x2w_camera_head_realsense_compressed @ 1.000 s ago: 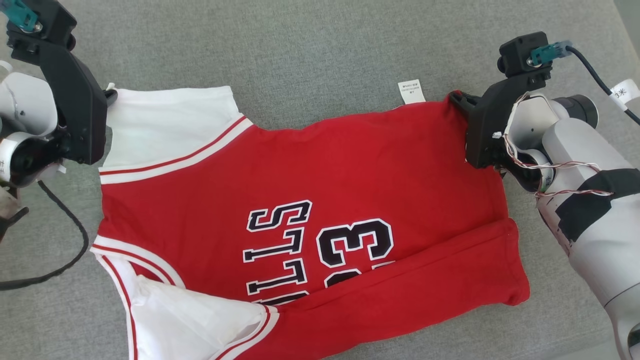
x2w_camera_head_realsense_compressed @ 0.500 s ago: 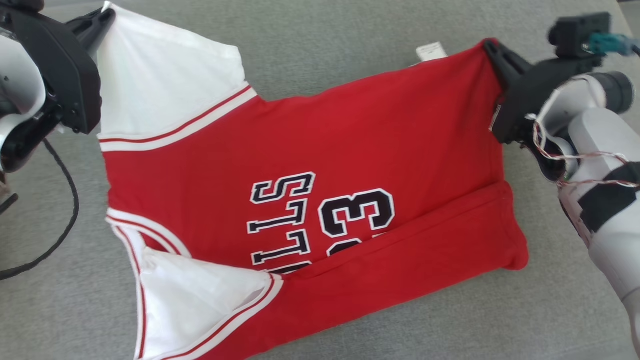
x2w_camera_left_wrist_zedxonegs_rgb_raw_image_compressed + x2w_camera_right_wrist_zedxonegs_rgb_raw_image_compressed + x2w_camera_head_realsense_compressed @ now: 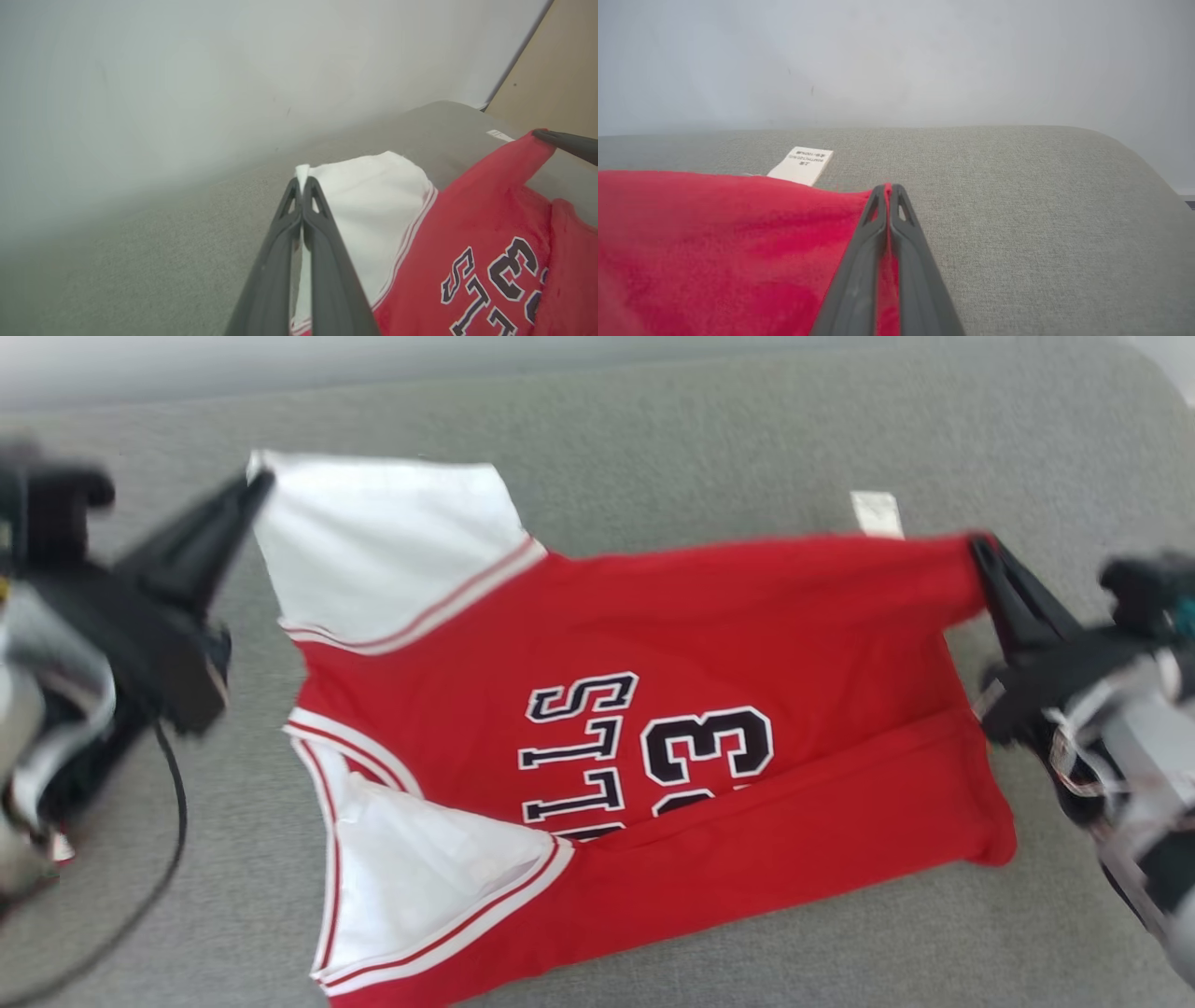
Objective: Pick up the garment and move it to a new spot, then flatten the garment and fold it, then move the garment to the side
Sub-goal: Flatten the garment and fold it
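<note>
Head view: the garment [image 3: 747, 644], a red jersey with white sleeves and dark lettering, lies spread on a grey padded surface [image 3: 653, 448], with its near edge folded over itself. The left gripper [image 3: 260, 478] is clenched on the far corner of the white sleeve [image 3: 392, 541]. The right gripper [image 3: 976, 543] is clenched on the far red corner, so the far edge stretches between the two. A white care label [image 3: 876, 513] sticks out beyond that edge, near the right gripper. A black cable [image 3: 177, 821] loops over the surface at the left. This picture is blurred.

Left wrist view: the fingers press together with the sleeve's tip poking out between their ends. The sleeve and red body spread to the right of them. At the upper right the other gripper's dark tip pinches the red corner, which rises to a peak. Behind the surface stand a pale wall [image 3: 187, 70] and a tan panel [image 3: 560, 70].

Right wrist view: the fingers are closed on a thin strip of red cloth. The garment's body lies to their left, and the label rests on the surface just past its edge. To their right is bare grey padding, with the pale wall beyond.
</note>
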Available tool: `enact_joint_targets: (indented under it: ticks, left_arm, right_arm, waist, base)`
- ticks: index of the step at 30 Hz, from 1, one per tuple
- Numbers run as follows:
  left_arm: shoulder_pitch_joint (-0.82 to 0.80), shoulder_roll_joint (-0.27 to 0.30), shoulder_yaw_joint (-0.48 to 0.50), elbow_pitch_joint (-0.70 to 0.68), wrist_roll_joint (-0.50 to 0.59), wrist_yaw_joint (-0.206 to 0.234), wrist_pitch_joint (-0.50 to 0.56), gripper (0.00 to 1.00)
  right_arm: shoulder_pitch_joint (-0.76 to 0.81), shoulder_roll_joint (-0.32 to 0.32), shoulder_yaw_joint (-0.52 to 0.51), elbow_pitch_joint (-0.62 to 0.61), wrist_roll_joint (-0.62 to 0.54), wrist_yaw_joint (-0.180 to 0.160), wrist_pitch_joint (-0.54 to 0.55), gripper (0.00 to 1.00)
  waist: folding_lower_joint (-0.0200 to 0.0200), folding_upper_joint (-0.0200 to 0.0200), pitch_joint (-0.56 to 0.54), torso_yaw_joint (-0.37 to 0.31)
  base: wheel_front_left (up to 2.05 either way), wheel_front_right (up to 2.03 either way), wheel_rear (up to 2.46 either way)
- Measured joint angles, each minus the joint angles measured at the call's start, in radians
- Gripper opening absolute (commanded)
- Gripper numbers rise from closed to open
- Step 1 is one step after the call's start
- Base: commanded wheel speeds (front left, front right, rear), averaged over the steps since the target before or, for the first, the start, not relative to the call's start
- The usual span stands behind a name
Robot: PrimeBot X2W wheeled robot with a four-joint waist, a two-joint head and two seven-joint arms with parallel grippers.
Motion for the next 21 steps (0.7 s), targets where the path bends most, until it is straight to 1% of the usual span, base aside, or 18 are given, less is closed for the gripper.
enact_joint_targets:
  ticks: [3, 8, 10, 13, 17, 21]
  left_arm:
    - [0.095, 0.033, 0.008, -0.075, -0.025, 0.018, -0.057, 0.00]
    - [0.243, 0.092, 0.019, -0.219, -0.067, 0.084, -0.123, 0.00]
    - [0.299, 0.112, 0.022, -0.280, -0.100, 0.115, -0.137, 0.00]
    - [0.381, 0.141, 0.015, -0.365, -0.131, 0.146, -0.147, 0.00]
    - [0.466, 0.150, -0.009, -0.444, -0.155, 0.170, -0.170, 0.00]
    - [0.519, 0.122, -0.035, -0.459, -0.164, 0.184, -0.198, 0.00]
  right_arm:
    - [0.071, -0.048, 0.000, -0.045, 0.038, 0.000, -0.016, 0.00]
    - [0.177, -0.100, -0.030, -0.119, 0.087, 0.000, -0.021, 0.00]
    - [0.211, -0.119, -0.049, -0.152, 0.095, 0.000, -0.022, 0.00]
    - [0.264, -0.134, -0.073, -0.186, 0.105, 0.000, -0.023, 0.00]
    - [0.327, -0.151, -0.081, -0.215, 0.111, 0.000, -0.023, 0.00]
    - [0.370, -0.168, -0.084, -0.228, 0.107, 0.000, -0.024, 0.00]
  waist:
    - [0.0000, 0.0000, -0.023, 0.019]
    - [-0.0001, 0.0000, -0.057, 0.054]
    - [-0.0001, -0.0001, -0.068, 0.066]
    - [-0.0001, -0.0001, -0.077, 0.085]
    - [-0.0001, -0.0001, -0.077, 0.105]
    - [-0.0001, -0.0001, -0.063, 0.119]
  base:
    - [0.00, 0.00, 0.00]
    - [0.00, 0.00, 0.00]
    - [0.00, 0.00, 0.00]
    - [0.00, 0.00, 0.00]
    - [0.00, 0.00, 0.00]
    - [0.00, 0.00, 0.00]
